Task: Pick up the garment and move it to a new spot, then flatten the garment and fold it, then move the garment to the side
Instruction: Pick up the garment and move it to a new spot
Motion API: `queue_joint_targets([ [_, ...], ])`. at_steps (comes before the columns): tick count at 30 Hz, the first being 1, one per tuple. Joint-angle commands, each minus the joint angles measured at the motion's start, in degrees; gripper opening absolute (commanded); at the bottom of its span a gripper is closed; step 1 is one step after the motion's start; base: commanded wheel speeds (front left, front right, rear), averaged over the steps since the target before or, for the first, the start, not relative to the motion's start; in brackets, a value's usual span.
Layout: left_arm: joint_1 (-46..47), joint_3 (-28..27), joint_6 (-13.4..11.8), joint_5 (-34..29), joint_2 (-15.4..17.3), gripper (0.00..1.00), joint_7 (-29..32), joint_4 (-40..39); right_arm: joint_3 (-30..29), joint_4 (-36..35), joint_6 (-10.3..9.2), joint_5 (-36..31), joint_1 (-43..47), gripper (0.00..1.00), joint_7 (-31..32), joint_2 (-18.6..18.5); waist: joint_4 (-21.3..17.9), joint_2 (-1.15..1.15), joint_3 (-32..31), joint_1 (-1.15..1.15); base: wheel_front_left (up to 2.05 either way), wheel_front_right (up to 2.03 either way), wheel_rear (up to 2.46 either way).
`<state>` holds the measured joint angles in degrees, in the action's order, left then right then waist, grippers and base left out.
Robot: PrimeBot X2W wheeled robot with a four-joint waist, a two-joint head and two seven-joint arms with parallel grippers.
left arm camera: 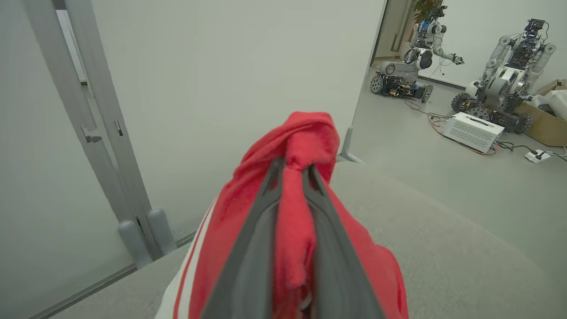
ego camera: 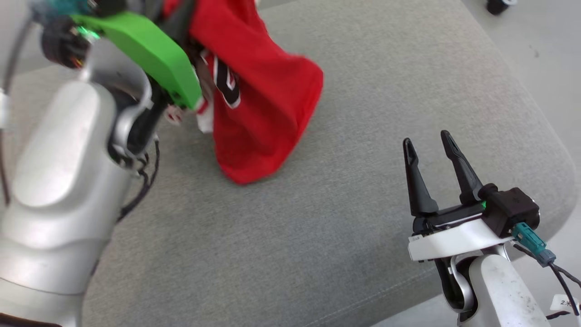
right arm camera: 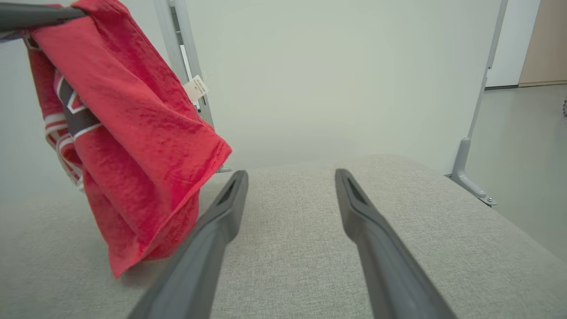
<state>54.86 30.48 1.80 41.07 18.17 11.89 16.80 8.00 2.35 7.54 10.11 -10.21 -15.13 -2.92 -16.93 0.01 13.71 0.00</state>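
Nearest, at the lower right of the head view, the right claw (ego camera: 425, 138) is seen with fingers spread apart and nothing between them, hovering over the grey fabric-covered desk (ego camera: 363, 227). The same spread is confirmed in its own wrist view. Further in, the red garment (ego camera: 268, 91) is held up off the desk by the left claw (left arm camera: 294, 165), hanging in a loose bunch; whether its lowest fold touches the fabric cannot be told. Pick-up is judged done and the carry to a new spot under way — laying down, flattening, folding and the move aside are all left. The grip itself is hidden in the head view behind a green housing (ego camera: 145, 50); in the left wrist view the fingers are shown clamped on a pinch of red cloth. A white label (right arm camera: 196, 87) and striped trim are given by the right wrist view. Farthest, other wheeled robots (left arm camera: 412, 57) and a white box (left arm camera: 473, 131) are seen past the edge of a white partition.
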Motion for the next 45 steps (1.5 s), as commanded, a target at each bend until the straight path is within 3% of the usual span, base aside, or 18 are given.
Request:
queue_joint_targets([
  [1,-1.59,0.56,0.32,-0.94,-0.16,0.0,-1.08,1.19,0.25,-0.36,-0.09,0.37,-0.84,1.0,-0.03,0.06,-3.09,-0.01,2.66,0.0,0.0,0.0,0.0],
  [16,-10.28,11.84,3.65,-5.99,-12.21,0.0,-16.3,22.03,0.18,-0.88,-0.1,0.02,-1.93,1.0,-0.03,0.04,-2.71,-0.01,7.33,0.0,0.0,0.0,0.0],
  [17,-10.18,12.2,3.66,-6.04,-12.71,0.25,-17.1,22.93,0.29,-0.84,-0.09,-0.09,-1.9,1.0,-0.03,0.04,-2.39,-0.01,7.12,0.0,0.0,0.0,0.0],
  [18,-9.74,12.79,3.51,-6.77,-13.13,0.73,-18.39,23.97,0.36,-0.76,-0.1,-0.22,-1.88,1.0,-0.03,0.03,-1.96,-0.01,6.79,0.0,0.0,0.0,0.0],
  [19,-9.36,12.94,3.08,-7.11,-13.38,1.0,-19.5,24.56,0.51,-0.66,-0.1,-0.3,-1.83,1.0,-0.03,0.03,-1.62,-0.01,6.45,0.0,0.0,0.0,0.0],
  [26,-10.91,11.91,1.59,-6.42,-14.65,1.0,-25.85,23.61,0.7,0.41,-0.1,-1.63,0.35,1.0,-0.03,0.0,2.92,-0.01,0.84,0.0,0.0,0.0,0.0],
  [31,-15.95,7.88,-1.14,-6.05,-13.19,1.0,-27.12,19.33,1.06,1.62,-0.1,-2.54,2.34,1.0,-0.03,-0.02,6.32,-0.01,-4.55,0.0,0.0,0.0,0.0],
  [35,-23.94,1.17,-3.5,-5.72,-11.48,1.0,-27.07,13.04,1.34,2.4,-0.09,-3.2,4.33,1.0,-0.03,-0.03,8.54,-0.01,-8.69,0.0,0.0,0.0,0.0],
  [38,-31.37,-4.94,-3.22,-6.01,-10.78,1.0,-27.04,7.57,1.58,2.99,-0.1,-3.64,5.82,1.0,-0.03,-0.03,9.82,-0.01,-11.09,0.0,0.0,0.0,0.0],
  [45,-46.57,-18.43,-3.05,-15.08,-11.47,1.0,-27.04,-3.46,0.6,3.14,-0.1,-3.35,7.93,1.0,-0.03,-0.02,11.93,-0.01,-13.53,0.0,0.0,0.0,0.0],
])
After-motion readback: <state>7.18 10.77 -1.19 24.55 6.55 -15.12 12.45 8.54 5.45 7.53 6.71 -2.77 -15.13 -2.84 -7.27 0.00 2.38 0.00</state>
